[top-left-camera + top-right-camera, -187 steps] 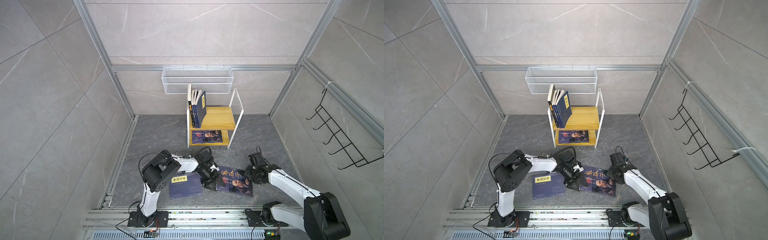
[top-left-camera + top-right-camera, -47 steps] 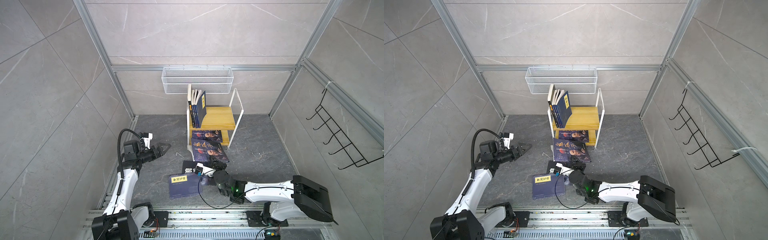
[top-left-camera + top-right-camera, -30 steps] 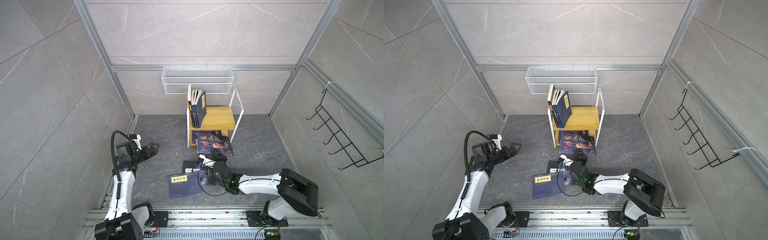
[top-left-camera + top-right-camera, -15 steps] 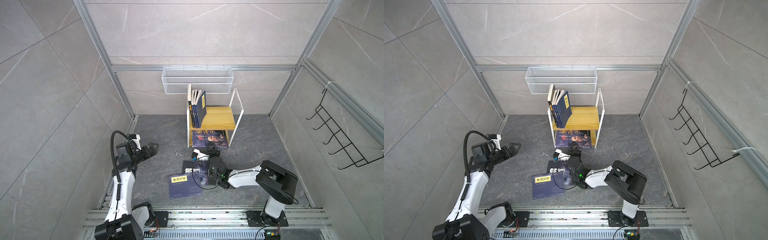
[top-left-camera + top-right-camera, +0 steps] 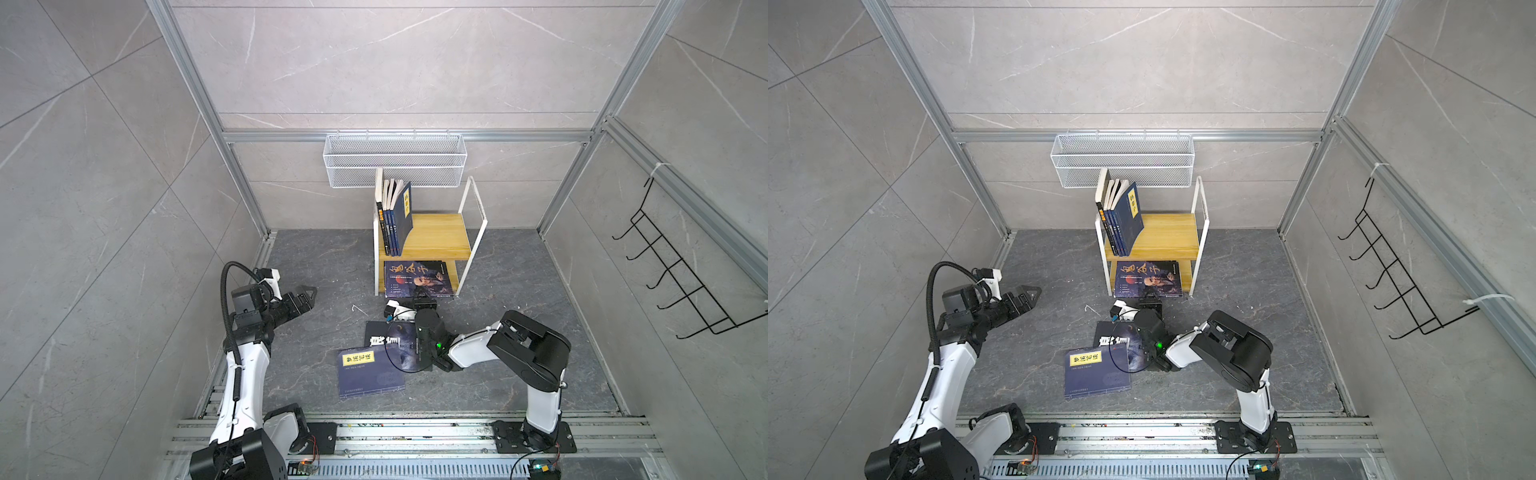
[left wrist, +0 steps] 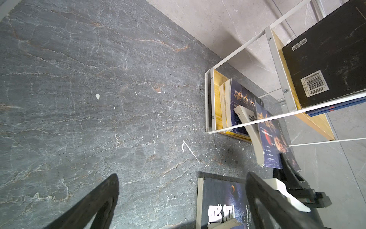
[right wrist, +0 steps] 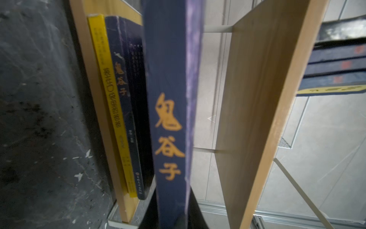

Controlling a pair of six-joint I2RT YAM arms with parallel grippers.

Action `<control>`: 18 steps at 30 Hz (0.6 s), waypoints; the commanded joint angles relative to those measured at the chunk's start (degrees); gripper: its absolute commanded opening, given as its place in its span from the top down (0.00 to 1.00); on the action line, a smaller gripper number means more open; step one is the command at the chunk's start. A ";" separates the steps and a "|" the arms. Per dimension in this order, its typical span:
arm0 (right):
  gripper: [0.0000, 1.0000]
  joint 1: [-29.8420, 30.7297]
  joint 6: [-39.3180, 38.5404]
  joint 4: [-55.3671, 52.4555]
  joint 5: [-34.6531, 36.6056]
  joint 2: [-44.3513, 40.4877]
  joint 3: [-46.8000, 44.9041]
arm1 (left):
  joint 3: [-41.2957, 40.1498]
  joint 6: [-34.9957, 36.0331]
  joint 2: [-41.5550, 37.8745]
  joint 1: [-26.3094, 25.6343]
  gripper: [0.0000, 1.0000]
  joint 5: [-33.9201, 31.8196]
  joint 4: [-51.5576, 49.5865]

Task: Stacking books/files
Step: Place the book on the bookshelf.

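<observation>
Pinched tight, my right claw [image 5: 423,296] grips the near edge of the portrait book [image 5: 417,277]. It is a thin, glossy navy paperback with gold brush calligraphy and an old man's face on the cover, and gold characters down its spine. I hold it tilted, partly inside the lower tier of the rack [image 5: 440,237], a white metal frame with pale wooden boards. Under it lie the flat books [image 7: 118,83], one spine yellow, one navy. At one end of the rack's upper board lean the upright books [image 5: 392,216]. Before the rack, on the grey veined stone floor [image 5: 316,257], lie a black book [image 5: 382,338] with white block characters and, touching it, a navy book [image 5: 368,374] with a yellow label. My left claw [image 5: 306,292] hangs spread wide and empty, well aside of the rack.
</observation>
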 commanded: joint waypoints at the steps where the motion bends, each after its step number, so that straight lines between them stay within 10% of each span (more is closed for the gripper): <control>1: 1.00 -0.13 5.60 -4.48 -1.95 0.00 0.84 | 1.90 1.71 -0.95 0.68 0.00 -0.10 -0.30; 18: 1.00 -2.50 8.29 -18.24 -4.39 2.28 7.60 | 0.38 1.92 -2.10 1.00 0.00 0.20 0.95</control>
